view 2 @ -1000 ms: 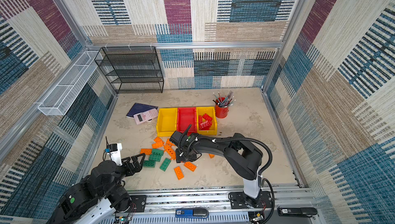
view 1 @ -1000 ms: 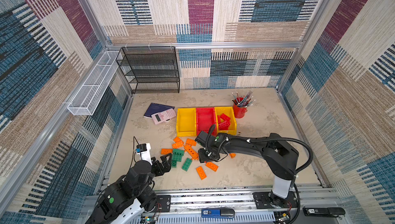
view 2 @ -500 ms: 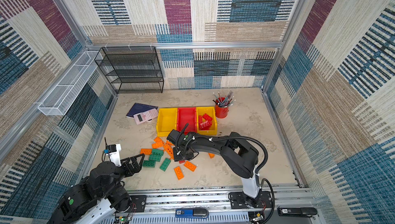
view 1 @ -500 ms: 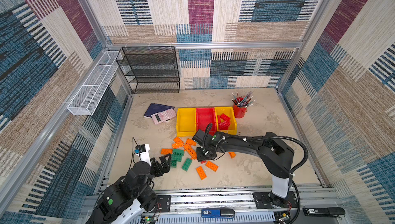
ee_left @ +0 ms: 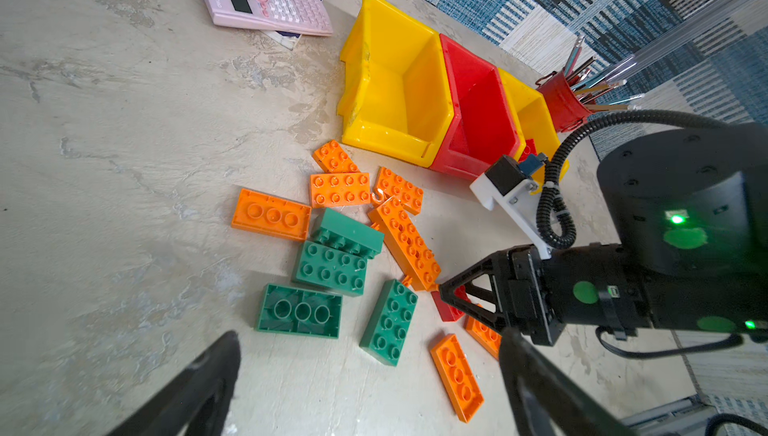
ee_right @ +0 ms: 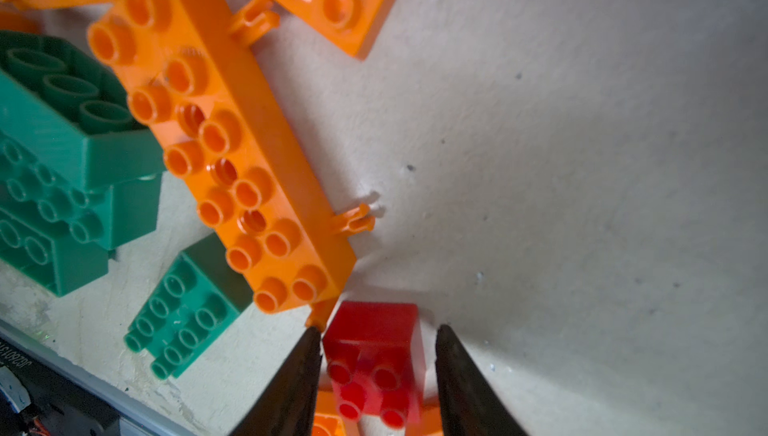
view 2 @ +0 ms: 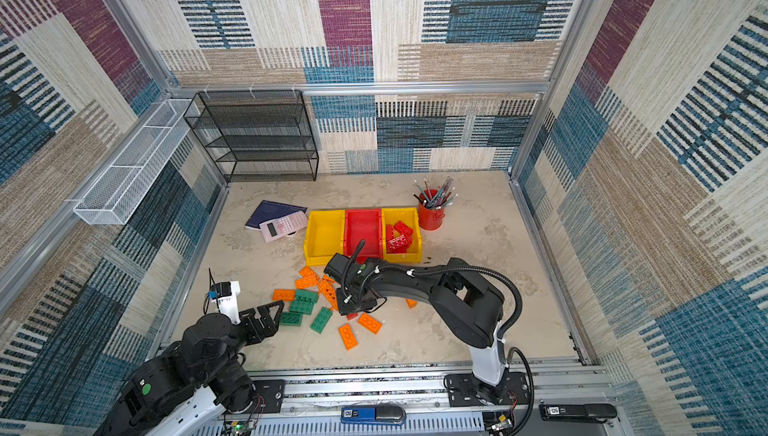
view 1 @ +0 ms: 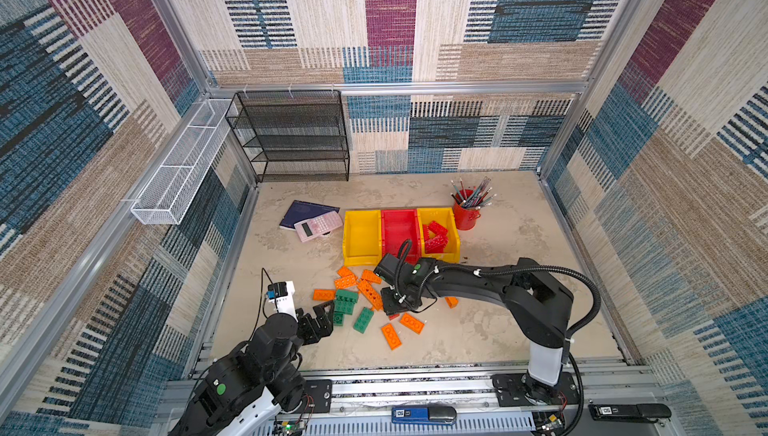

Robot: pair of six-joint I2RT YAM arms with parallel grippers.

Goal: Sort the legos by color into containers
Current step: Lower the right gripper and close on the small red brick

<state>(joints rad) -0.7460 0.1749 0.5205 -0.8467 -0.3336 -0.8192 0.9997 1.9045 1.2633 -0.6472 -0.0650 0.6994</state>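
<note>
Red legos (view 1: pixel 435 237) lie sorted in the end yellow container (view 1: pixel 454 242) of the container row; its two neighbours stand empty. Orange legos (view 1: pixel 370 293) and green legos (view 1: pixel 346 297) lie unsorted before the row. Right gripper (ee_right: pixel 378 330) straddles a small red brick (ee_right: pixel 374 355) there, clamping uncertain; left gripper (view 1: pixel 322 317), spread wide, holds nothing.
</note>
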